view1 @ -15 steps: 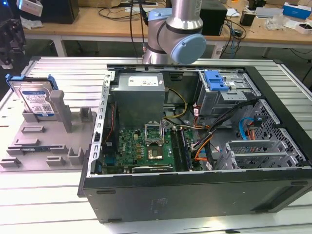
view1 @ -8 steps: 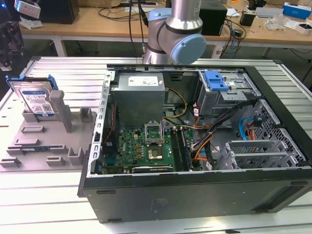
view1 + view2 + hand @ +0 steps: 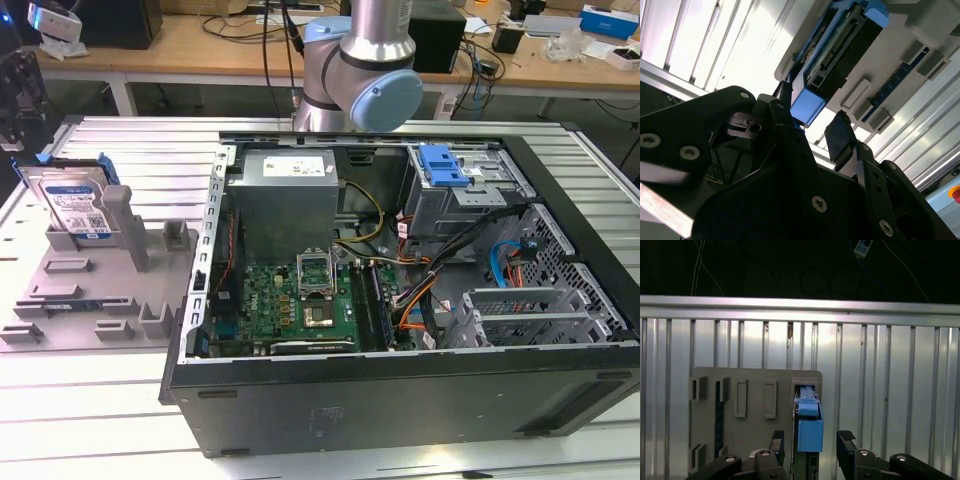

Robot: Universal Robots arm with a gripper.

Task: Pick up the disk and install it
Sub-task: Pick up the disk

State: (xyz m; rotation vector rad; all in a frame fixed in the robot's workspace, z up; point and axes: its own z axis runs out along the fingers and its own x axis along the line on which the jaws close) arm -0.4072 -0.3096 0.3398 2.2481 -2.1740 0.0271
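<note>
Grey slotted holder (image 3: 80, 290) at the exterior view's left carries the disk (image 3: 75, 200) upright, beside the open computer case (image 3: 400, 385) housing a green motherboard (image 3: 290, 295). The disk is silver, blue-framed, with a white-and-blue label. My gripper (image 3: 811, 440) hangs open astride its blue end.

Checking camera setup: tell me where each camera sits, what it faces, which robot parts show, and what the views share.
Exterior view: off the arm, looking down into the open computer case, with the disk in a grey fixture at the exterior view's left; an arm joint shows.
First wrist view: on the wrist, facing the disk's edge, straddled by the open gripper.
Second wrist view: on the wrist, seeing the same disk obliquely past the gripper.
Shared: disk, fixture.
</note>
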